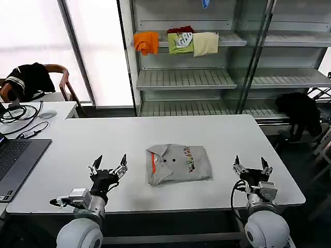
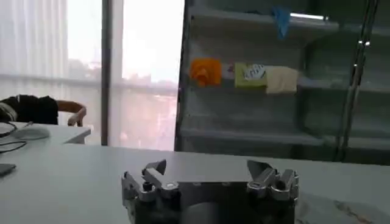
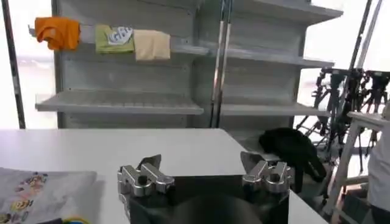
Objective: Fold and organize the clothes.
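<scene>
Shirt (image 1: 178, 164) — light grey, folded into a neat rectangle, lying flat at the middle of the white table (image 1: 155, 134), toward the near edge. Orange-lined collar on the robot's left side of the bundle, small multicoloured print toward the right. Long axis runs left to right across your view.

Left claw (image 1: 108, 166) hovers well above the table just left of the shirt, fingers spread, holding nothing. Right claw (image 1: 251, 166) sits on the other side, also spread and empty. The shirt lies between the two, inward of each, touching neither. Your left claw looks a little nearer to the collar edge than the right is to the print edge, though the gap is not large either way.

In the right wrist view the printed end of the shirt (image 3: 42, 195) shows off to one side of the right claw (image 3: 201, 167); the left wrist view shows the left claw (image 2: 207, 172) over bare table, with a sliver of fabric at the corner.

Judgement: the fold looks done, so what remains is likely moving the bundle. If you lift it, take both short ends at once — each claw coming inward along the long axis — or the fold may sag open. Shelves (image 1: 186, 77) behind the table hold a few coloured garments (image 1: 176, 41).
</scene>
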Robot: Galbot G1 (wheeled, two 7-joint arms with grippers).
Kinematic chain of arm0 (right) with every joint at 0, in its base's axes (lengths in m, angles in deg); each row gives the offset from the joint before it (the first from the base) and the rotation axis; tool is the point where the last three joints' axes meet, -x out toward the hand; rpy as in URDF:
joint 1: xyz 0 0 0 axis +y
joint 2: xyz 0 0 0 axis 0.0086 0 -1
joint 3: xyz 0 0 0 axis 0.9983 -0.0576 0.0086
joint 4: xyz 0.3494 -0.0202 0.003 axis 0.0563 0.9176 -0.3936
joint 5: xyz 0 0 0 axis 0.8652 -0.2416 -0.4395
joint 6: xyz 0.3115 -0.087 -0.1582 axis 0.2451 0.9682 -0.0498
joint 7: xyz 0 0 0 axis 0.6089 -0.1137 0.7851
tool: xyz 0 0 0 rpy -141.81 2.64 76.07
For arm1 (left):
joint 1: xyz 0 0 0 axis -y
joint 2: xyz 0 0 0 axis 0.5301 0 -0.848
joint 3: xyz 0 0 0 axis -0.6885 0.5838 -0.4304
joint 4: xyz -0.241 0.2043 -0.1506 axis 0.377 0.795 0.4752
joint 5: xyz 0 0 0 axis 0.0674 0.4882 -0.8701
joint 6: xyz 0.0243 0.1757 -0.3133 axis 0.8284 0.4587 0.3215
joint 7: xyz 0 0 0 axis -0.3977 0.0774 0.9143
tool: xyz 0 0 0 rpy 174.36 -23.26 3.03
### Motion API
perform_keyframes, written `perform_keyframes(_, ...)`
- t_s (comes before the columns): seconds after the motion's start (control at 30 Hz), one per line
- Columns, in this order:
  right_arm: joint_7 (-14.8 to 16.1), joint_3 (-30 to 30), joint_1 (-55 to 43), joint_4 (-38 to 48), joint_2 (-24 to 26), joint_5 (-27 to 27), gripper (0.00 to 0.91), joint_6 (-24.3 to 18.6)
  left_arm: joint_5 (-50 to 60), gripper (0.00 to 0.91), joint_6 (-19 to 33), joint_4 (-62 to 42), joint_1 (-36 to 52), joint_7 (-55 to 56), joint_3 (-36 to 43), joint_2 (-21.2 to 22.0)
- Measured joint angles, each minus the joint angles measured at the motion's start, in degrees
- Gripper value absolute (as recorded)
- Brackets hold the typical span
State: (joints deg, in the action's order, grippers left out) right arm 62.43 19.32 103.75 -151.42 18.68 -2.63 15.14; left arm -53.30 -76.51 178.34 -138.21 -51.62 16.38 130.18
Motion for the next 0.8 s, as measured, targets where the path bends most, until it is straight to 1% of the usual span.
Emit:
perform_keyframes(0.43,0.4,-0.6,-0.9,0.2,0.6,0.1,0.907,0.1,2.1,0.907,-0.4,0.1,0.1,-2.9,-1.6,0.4)
perform_keyframes(0.8,0.5,-0.1,-0.2,-0.7,1.0,0.2,0.907,0.2,2.1,0.907,-0.5,1.9,-0.9,-3.9,-3.2,0.5)
